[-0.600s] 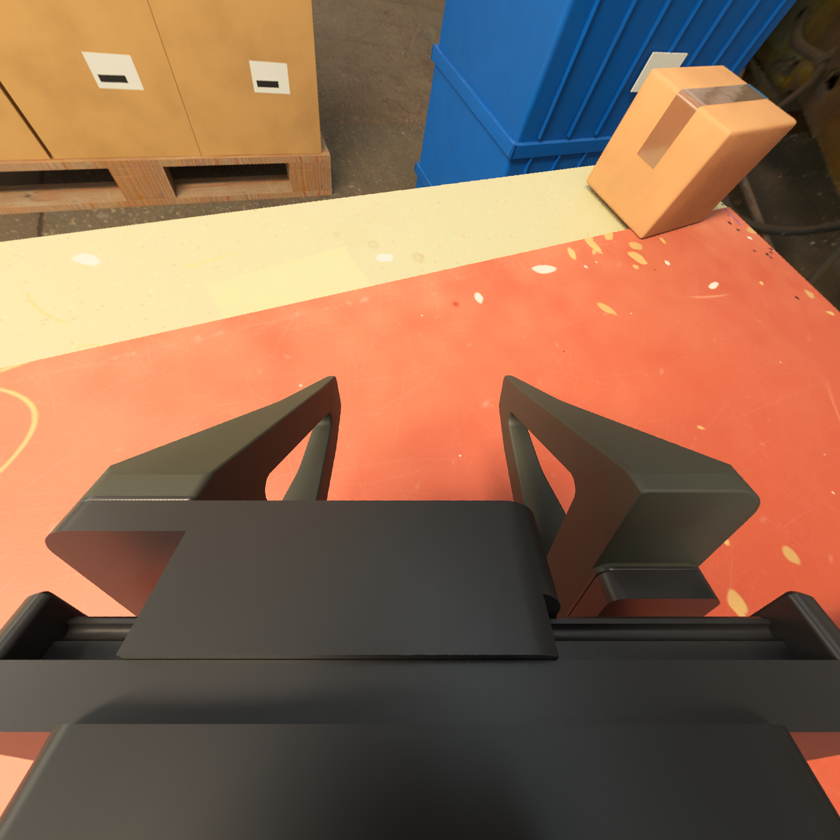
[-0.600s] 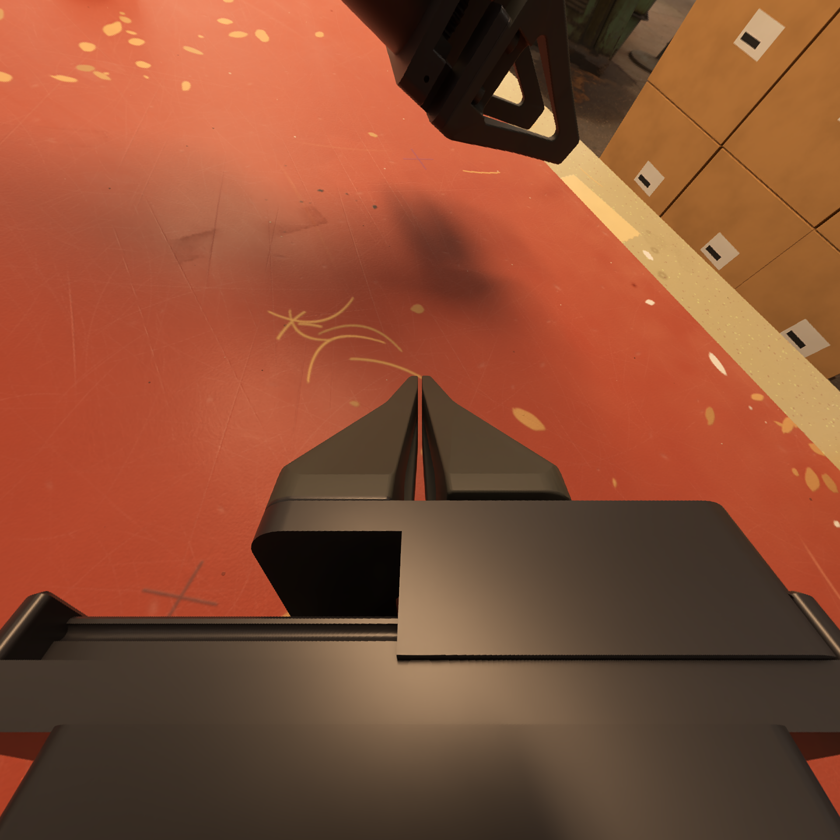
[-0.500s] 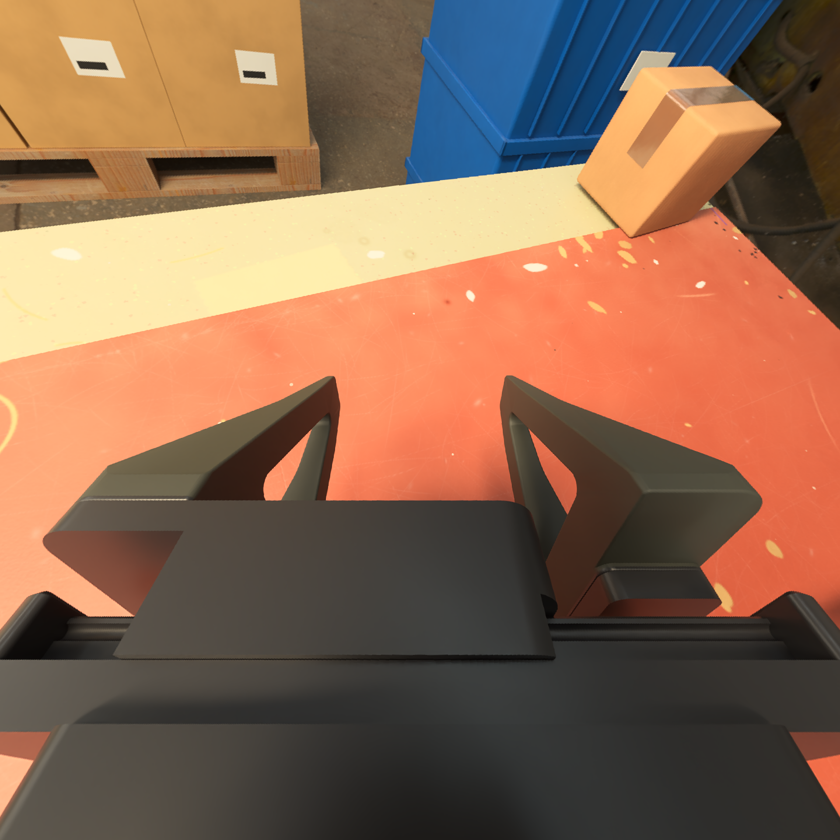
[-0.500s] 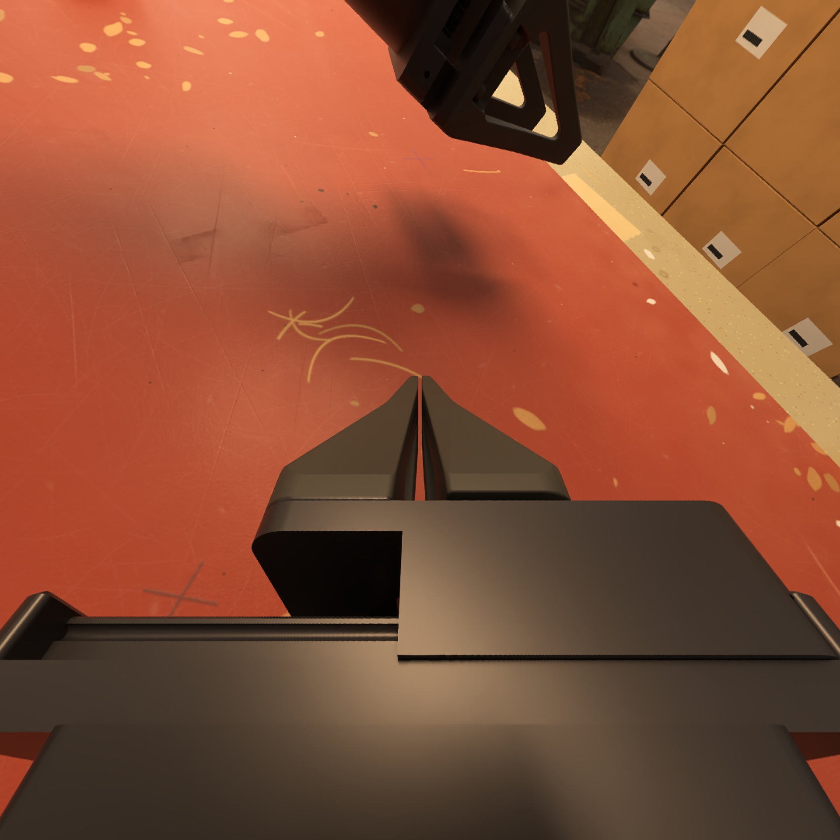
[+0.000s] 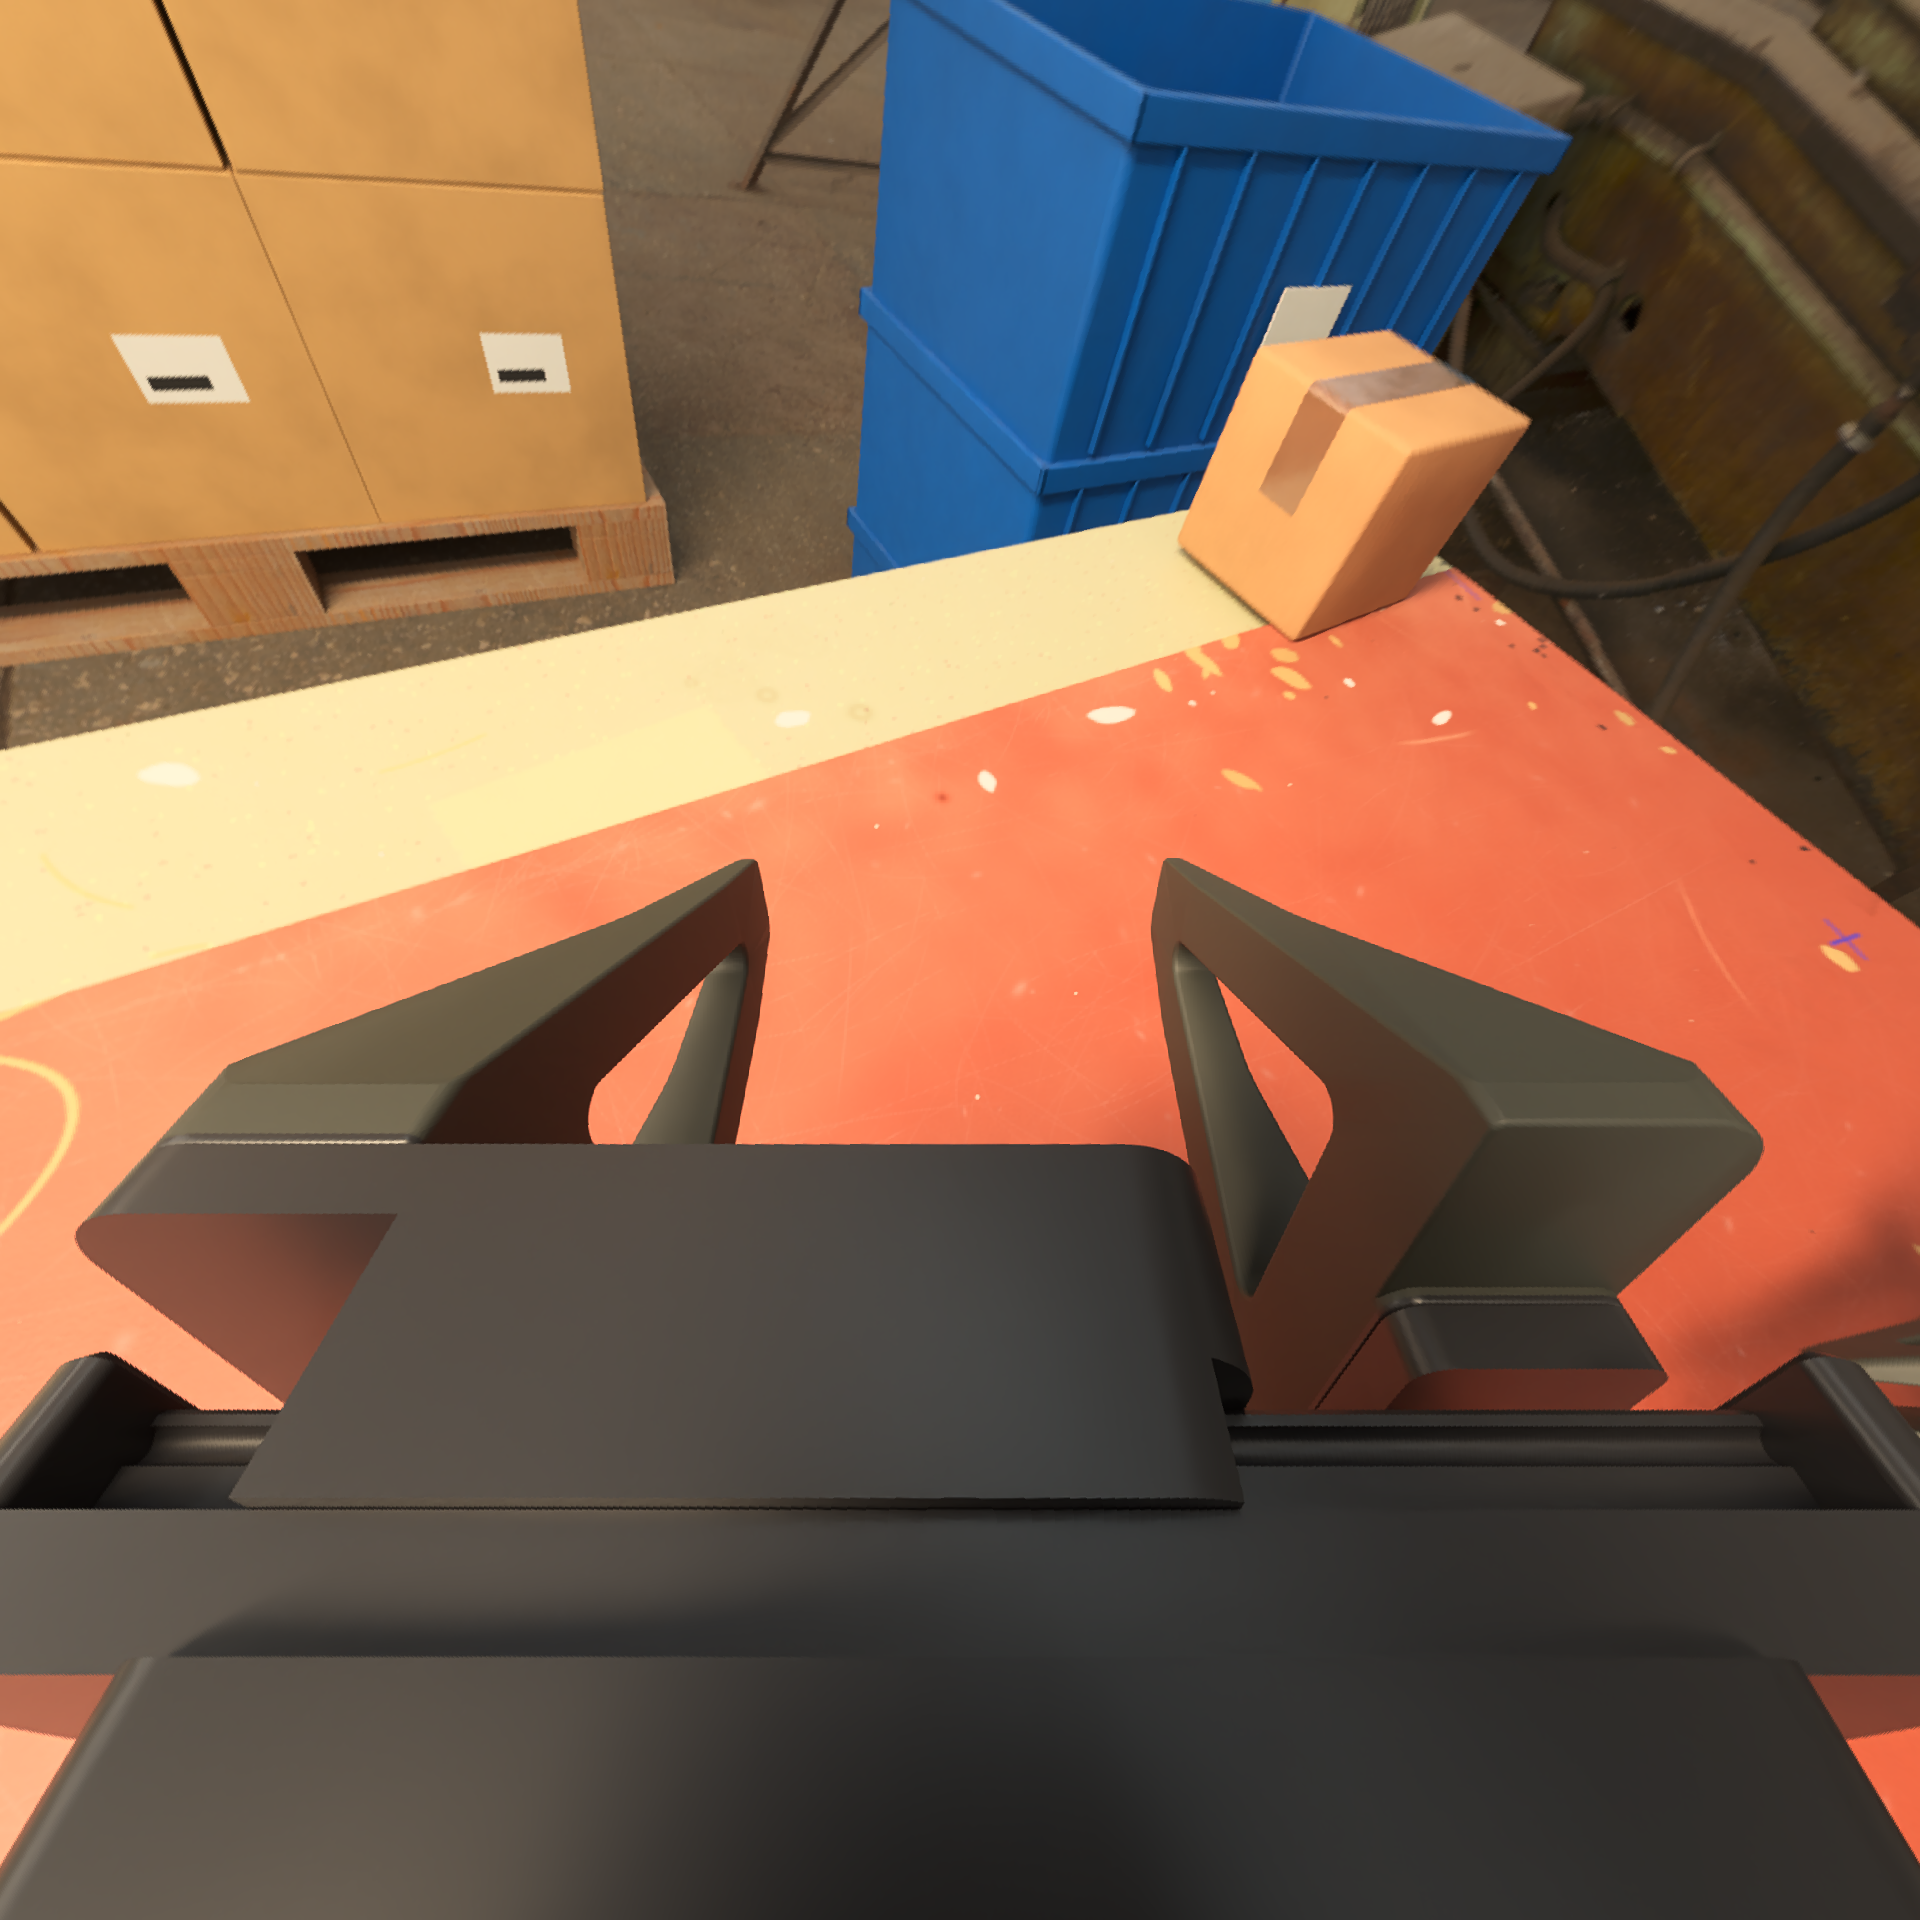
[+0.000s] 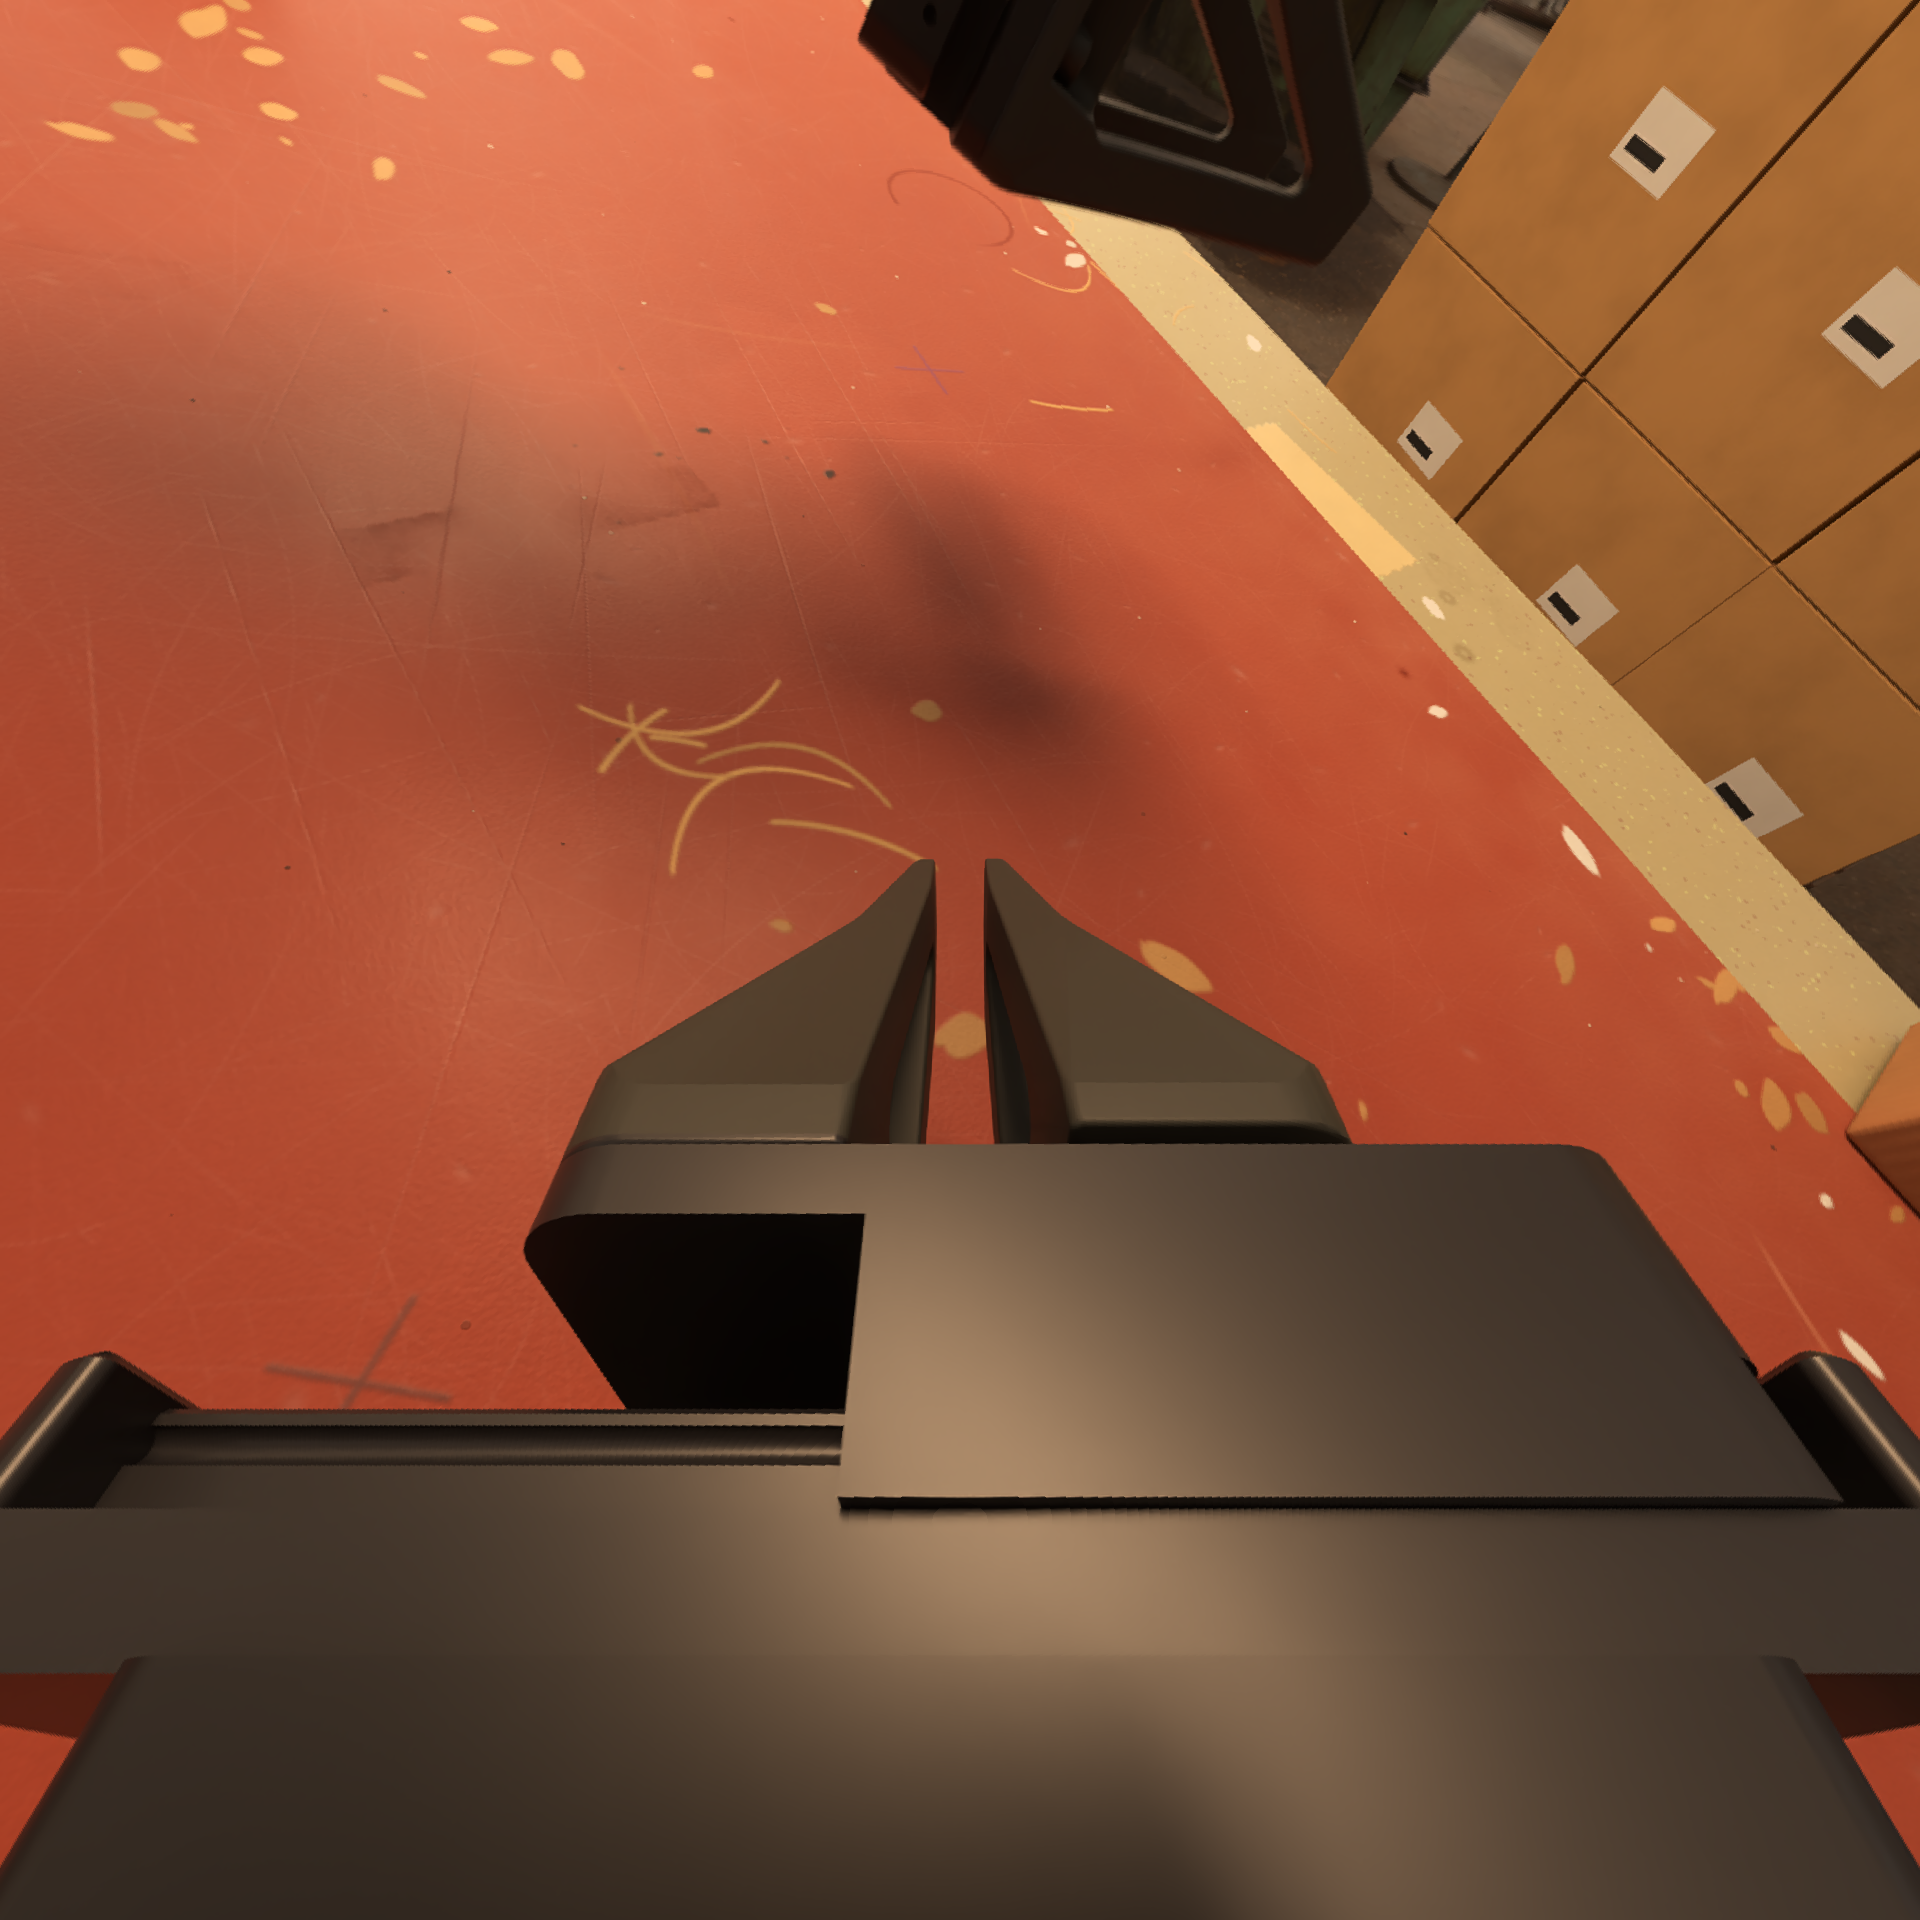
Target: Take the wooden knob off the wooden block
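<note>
No wooden knob or wooden block shows in either view. My left gripper (image 5: 958, 883) is open and empty, hovering over the red mat (image 5: 1039, 790). It also shows at the top of the right wrist view (image 6: 1143, 114), above the mat's far edge. My right gripper (image 6: 960, 873) is empty over the red mat (image 6: 416, 623), its fingers standing a narrow gap apart.
A small tan box with a tape strip (image 5: 1351, 478) sits at the table's far right corner; its edge shows in the right wrist view (image 6: 1891, 1143). Off the table stand a blue bin (image 5: 1143, 312) and stacked cardboard boxes (image 5: 364, 364) on a pallet.
My right gripper's fingers have parted from shut to a narrow gap. My left gripper has risen, and its view now shows more of the blue bin.
</note>
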Action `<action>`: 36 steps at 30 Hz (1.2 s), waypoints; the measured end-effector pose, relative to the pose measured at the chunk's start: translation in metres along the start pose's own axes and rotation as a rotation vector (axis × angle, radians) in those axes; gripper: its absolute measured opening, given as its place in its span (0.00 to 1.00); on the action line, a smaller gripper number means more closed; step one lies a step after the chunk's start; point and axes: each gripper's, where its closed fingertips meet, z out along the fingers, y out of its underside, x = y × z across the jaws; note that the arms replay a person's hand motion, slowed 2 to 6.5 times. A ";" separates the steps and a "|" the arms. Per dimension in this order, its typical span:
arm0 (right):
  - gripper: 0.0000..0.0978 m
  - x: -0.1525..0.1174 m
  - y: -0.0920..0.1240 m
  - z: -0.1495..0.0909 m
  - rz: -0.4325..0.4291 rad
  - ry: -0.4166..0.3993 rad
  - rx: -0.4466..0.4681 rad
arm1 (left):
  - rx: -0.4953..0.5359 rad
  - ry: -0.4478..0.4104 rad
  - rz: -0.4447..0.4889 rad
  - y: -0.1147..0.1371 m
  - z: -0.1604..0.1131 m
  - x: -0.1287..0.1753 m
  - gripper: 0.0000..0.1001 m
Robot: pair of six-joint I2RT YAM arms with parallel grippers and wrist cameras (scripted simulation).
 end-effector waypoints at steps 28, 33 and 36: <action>0.25 0.000 -0.025 -0.010 -0.031 0.021 0.121 | 0.223 0.022 -0.051 -0.076 -0.074 0.002 0.66; 0.25 0.003 -0.033 -0.014 -0.036 0.036 0.159 | 0.239 -0.025 -0.036 -0.083 -0.087 -0.008 0.66; 0.24 0.006 -0.036 -0.015 -0.040 0.049 0.170 | 0.245 -0.058 -0.029 -0.089 -0.096 -0.016 0.67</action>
